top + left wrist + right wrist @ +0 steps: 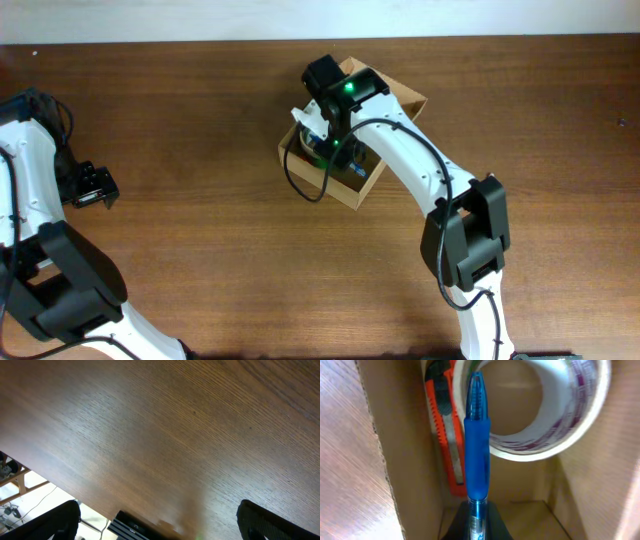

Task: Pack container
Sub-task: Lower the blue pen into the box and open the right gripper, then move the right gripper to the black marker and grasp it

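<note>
The container (352,192) is a small tan cardboard box at the table's middle back, its flap lid open to the far right. My right gripper (335,135) hangs over it and is shut on a blue pen (476,440), which lies about level over the box (400,460). Inside lie a roll of white tape (555,425) and an orange utility knife (445,440). My left gripper (92,187) is open and empty at the table's left edge; its wrist view shows only bare wood between the fingers (160,525).
The brown wooden table (200,250) surrounds the box. My right arm (440,190) reaches from the front right across to the box. The table's edge and floor show in the left wrist view (30,485).
</note>
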Action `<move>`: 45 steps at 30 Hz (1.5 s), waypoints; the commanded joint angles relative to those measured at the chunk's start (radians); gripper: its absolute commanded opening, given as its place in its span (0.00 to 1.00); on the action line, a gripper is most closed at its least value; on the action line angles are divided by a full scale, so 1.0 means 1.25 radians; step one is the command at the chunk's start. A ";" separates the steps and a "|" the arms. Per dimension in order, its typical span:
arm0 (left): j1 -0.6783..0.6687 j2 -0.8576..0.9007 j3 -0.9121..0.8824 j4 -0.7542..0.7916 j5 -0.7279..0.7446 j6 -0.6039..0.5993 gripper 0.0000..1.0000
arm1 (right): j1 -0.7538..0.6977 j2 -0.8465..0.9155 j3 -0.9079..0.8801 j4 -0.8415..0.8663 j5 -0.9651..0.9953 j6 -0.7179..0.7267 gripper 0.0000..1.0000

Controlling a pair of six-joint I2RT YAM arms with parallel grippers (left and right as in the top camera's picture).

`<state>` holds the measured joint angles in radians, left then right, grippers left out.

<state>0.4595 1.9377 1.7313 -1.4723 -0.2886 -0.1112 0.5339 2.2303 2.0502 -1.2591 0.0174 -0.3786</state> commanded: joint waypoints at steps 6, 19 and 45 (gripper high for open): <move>0.002 -0.005 -0.002 0.000 -0.003 0.013 1.00 | 0.039 0.002 -0.027 0.015 -0.026 -0.008 0.03; 0.002 -0.005 -0.002 0.000 -0.003 0.013 1.00 | 0.067 0.027 -0.041 0.026 -0.035 -0.008 0.04; 0.002 -0.005 -0.002 0.000 -0.003 0.013 1.00 | -0.266 -0.507 0.043 -0.030 0.297 0.233 0.45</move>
<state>0.4595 1.9377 1.7313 -1.4727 -0.2882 -0.1112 0.3706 1.7088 2.2486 -1.3125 0.3748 -0.1555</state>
